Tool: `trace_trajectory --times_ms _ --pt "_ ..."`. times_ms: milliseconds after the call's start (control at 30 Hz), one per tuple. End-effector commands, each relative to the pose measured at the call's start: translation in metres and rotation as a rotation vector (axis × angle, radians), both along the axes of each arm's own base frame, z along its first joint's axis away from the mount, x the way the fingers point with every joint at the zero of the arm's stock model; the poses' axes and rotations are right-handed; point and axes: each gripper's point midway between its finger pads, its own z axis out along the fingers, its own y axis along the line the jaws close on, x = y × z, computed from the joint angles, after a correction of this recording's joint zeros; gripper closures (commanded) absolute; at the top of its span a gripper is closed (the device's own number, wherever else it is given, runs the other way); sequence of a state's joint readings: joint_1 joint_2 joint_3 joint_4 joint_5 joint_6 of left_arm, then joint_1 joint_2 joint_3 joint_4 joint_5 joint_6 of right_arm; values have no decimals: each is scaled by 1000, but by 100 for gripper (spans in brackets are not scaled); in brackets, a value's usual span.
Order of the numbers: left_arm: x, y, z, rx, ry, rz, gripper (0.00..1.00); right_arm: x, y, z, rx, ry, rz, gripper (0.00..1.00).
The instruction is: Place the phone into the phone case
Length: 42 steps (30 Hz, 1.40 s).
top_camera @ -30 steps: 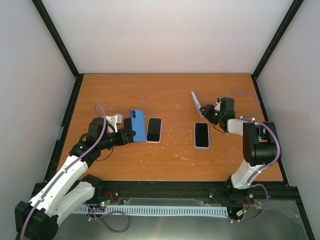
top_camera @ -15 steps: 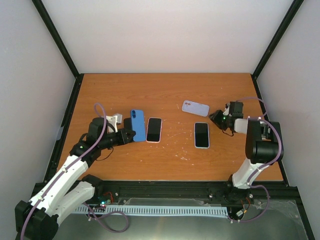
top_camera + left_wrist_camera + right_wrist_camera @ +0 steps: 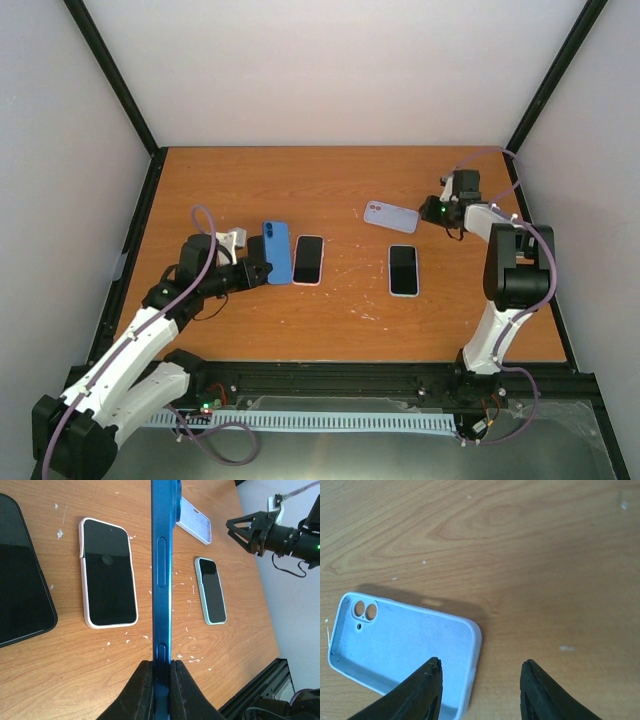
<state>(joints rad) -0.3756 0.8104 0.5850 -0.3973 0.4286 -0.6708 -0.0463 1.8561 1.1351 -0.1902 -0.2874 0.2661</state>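
Observation:
My left gripper (image 3: 160, 672) is shut on a blue phone (image 3: 163, 565), held on edge above the table; it also shows in the top view (image 3: 277, 250), with the gripper (image 3: 258, 270) at its left. An empty pale lilac phone case (image 3: 391, 216) lies open side up on the table at the right; it also shows in the right wrist view (image 3: 402, 647). My right gripper (image 3: 480, 672) is open, its jaws over the case's right end, and it sits in the top view (image 3: 432, 210) just right of the case.
A phone in a pink-white case (image 3: 308, 259) lies right of the blue phone. A phone in a pale green case (image 3: 403, 270) lies near the middle right. A black phone (image 3: 22, 605) lies at the left. A white object (image 3: 232, 240) sits behind my left gripper.
The right gripper let go of the lilac case, which dropped from tilted to flat on the table, then pulled back right and moved up beside its right end. The left arm barely moved.

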Motion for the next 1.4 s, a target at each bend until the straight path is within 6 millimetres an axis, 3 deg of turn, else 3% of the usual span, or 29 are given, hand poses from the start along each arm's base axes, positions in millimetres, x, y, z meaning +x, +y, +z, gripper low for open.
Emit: trace_trajectory --times_ms 0,133,300,467,833,1033,1367 --pt "11 -4 32 -20 -103 -19 100 13 17 0 -71 -17 136 57" --pt "8 -9 33 -47 -101 -45 100 30 32 2 -104 -34 205 57" --pt "6 -11 31 -54 -97 -60 100 43 39 -15 -153 17 266 55" --pt "7 -11 33 -41 -102 -61 100 37 51 -33 -153 78 368 56" --pt "7 -12 34 -54 -100 -68 100 9 80 -35 -169 148 455 64" --pt "4 -10 34 -56 -100 -59 100 7 83 -44 -231 182 423 77" --pt "3 -7 38 -51 -96 -41 100 -5 112 -41 -249 167 426 96"
